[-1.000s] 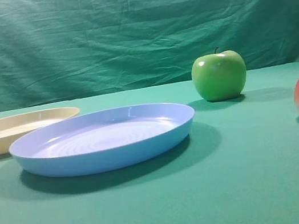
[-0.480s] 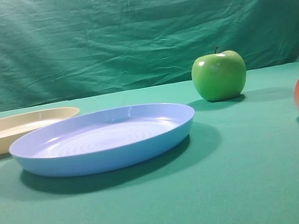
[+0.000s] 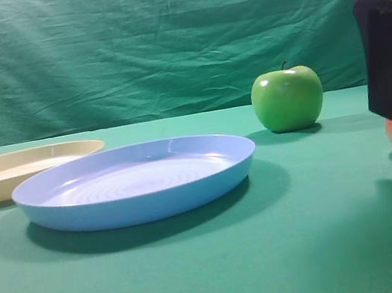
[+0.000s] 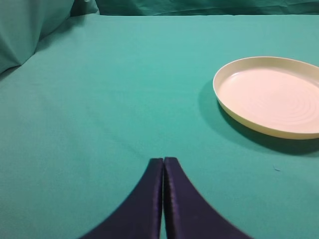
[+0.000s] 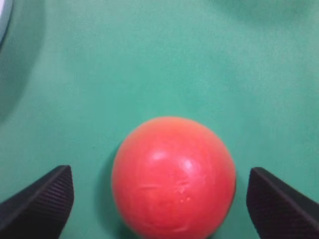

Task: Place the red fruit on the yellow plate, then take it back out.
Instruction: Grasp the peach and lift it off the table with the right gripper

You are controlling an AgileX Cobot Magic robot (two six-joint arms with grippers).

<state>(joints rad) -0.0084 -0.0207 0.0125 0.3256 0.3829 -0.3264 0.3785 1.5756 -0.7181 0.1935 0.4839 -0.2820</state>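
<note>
The right end effector is spread wide, holding nothing; the red fruit sits on the desk directly below it, between the two fingers and touching neither. The left end effector is pressed shut (fingers together, empty), low over the cloth. The yellow plate lies ahead of it to the right, bare.

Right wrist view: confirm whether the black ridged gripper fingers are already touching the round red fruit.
No: the red fruit sits on green cloth between the right gripper fingers, with cloth showing either side.
</note>
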